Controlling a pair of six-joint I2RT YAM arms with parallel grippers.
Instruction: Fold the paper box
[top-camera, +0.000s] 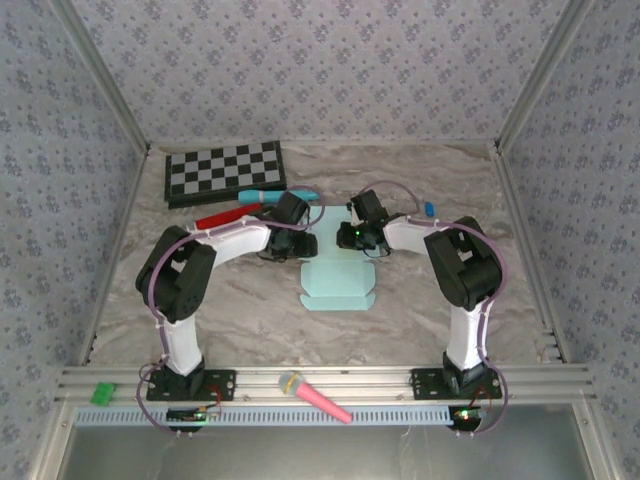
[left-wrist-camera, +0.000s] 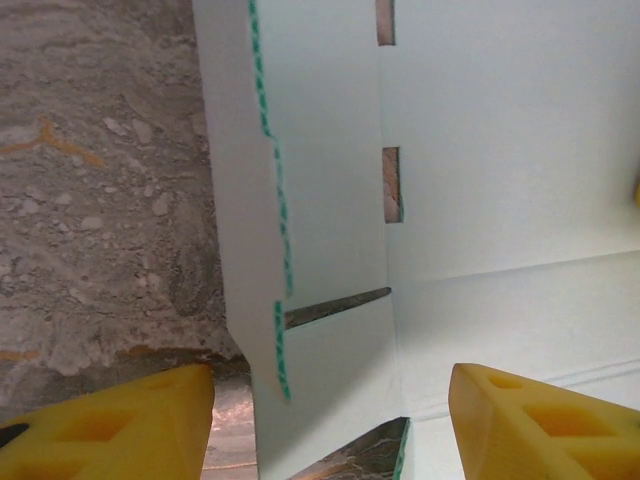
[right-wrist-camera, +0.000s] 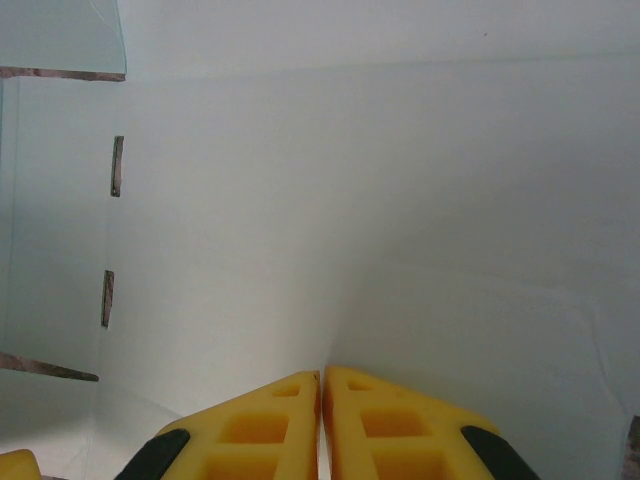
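The paper box (top-camera: 335, 285) lies as a mostly flat die-cut sheet on the desk (top-camera: 250, 300), in the middle between the two arms, with its far end under both wrists.

The main risk, as I judge it, is at the left side flap (left-wrist-camera: 320, 200). It stands raised off the marble with nothing pinching it, and thin card like this may spring back flat or bend away from its score line if pushed unevenly. The sheet could also slide on the smooth desk if the hold-down on the right slips or lifts.

The left pincer (left-wrist-camera: 330, 378) stands well open, one yellow finger (left-wrist-camera: 130, 425) over bare desk and the other over the main panel, with the raised flap between them. It grips nothing, and I cannot tell whether either finger touches the card. The right pincer (right-wrist-camera: 322, 385) is closed, pads pressed together with nothing between them. Its tip points down at the wide panel, seemingly resting on it.
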